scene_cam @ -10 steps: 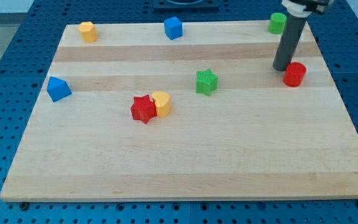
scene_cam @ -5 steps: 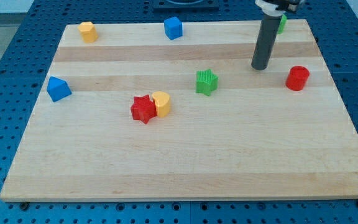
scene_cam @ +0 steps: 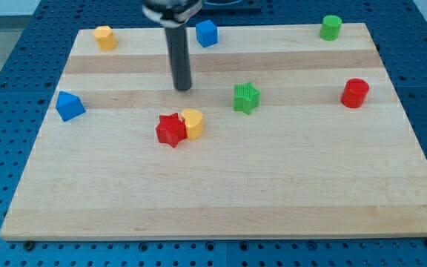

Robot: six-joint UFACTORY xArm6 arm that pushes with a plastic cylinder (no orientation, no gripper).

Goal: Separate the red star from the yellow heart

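1. Blue block (scene_cam: 69, 105), wedge-like, near the table (scene_cam: 221, 208) left edge; well apart from the pair, no issue.
2. Red star (scene_cam: 171, 130) sits left of centre, touching the yellow heart (scene_cam: 193, 123) on its right side. Both look small, light, rigid; they should slide easily on smooth wood and may spin if hit off-centre.
3. My tip (scene_cam: 183, 88) is down on the table, above the pair toward the view's top, near but not touching. The tool is a plain rod: nothing grasped, nothing to clench.
4. No grip possible, so push. Best contact is probably at the seam between star and heart, or on the star's upper right points, driving it left.
5. Green star (scene_cam: 247, 97) lies right of the tip, clear of that path.
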